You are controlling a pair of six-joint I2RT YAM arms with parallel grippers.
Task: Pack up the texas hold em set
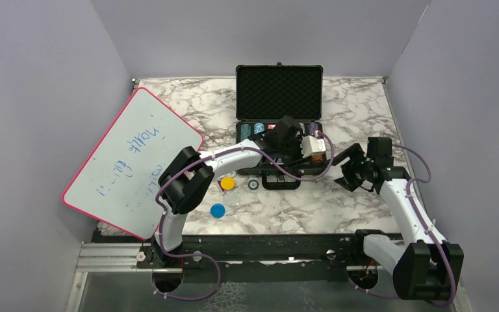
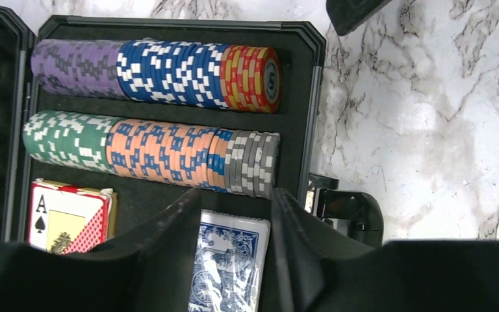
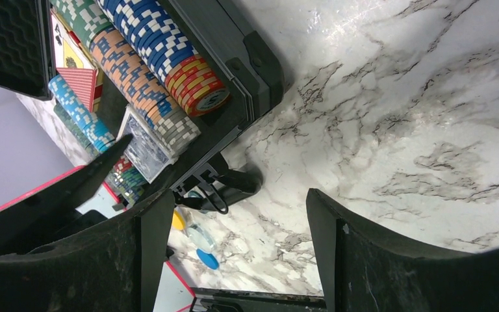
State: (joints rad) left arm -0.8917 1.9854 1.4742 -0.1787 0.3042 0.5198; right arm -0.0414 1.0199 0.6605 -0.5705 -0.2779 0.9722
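Note:
The black briefcase [image 1: 278, 91] stands open at the back of the table, foam lid up. Its tray [image 2: 312, 78] holds four rows of multicoloured poker chips [image 2: 169, 71], a red card deck [image 2: 71, 218] and a blue card deck [image 2: 227, 266]. My left gripper [image 2: 234, 208] hovers over the tray with its jaws apart, and the blue deck lies in the gap between them. My right gripper [image 3: 240, 214] hangs open and empty over bare marble to the right of the case [image 1: 351, 170]. A yellow button [image 1: 227, 183], a blue button [image 1: 217, 210] and a clear one [image 3: 201, 237] lie on the table in front of the case.
A red-edged whiteboard [image 1: 133, 162] leans at the left, close to the left arm's elbow. The case handle [image 2: 351, 208] sticks out toward the arms. Grey walls enclose the marble table [image 1: 338, 201] on three sides.

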